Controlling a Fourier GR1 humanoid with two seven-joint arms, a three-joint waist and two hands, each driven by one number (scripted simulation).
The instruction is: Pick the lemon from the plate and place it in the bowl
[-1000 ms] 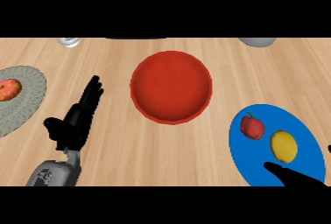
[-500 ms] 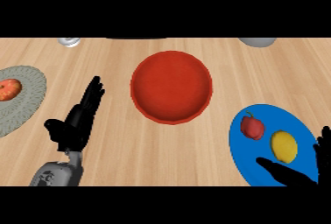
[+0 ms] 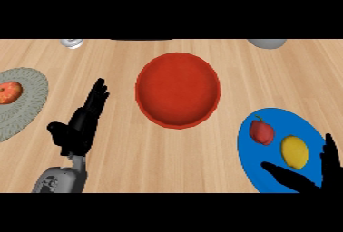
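The lemon point(image 3: 294, 152) is a smooth, plain yellow oval, its long axis pointing roughly toward and away from me. It lies on the blue plate point(image 3: 281, 118), right of the bowl point(image 3: 178, 90) and nearer to me. Just beside it, on the side toward the bowl, sits a glossy red fruit point(image 3: 261, 132) with a small dark stem.

My right hand point(image 3: 295, 182) is at the plate's near edge, spread wide. The thumb lies over the blue just below the lemon and the fingers point(image 3: 330, 156) stand up at the lemon's right. I cannot tell whether they touch it.

The bowl is a deep, matte red round with a thick rim, standing on the pale, grained wooden counter point(image 3: 167, 154). My left hand point(image 3: 84, 120) rests left of the bowl, fingers straight and holding nothing. Farther left is a round, speckled grey plate point(image 3: 26, 113) carrying an orange-red fruit point(image 3: 8, 92).
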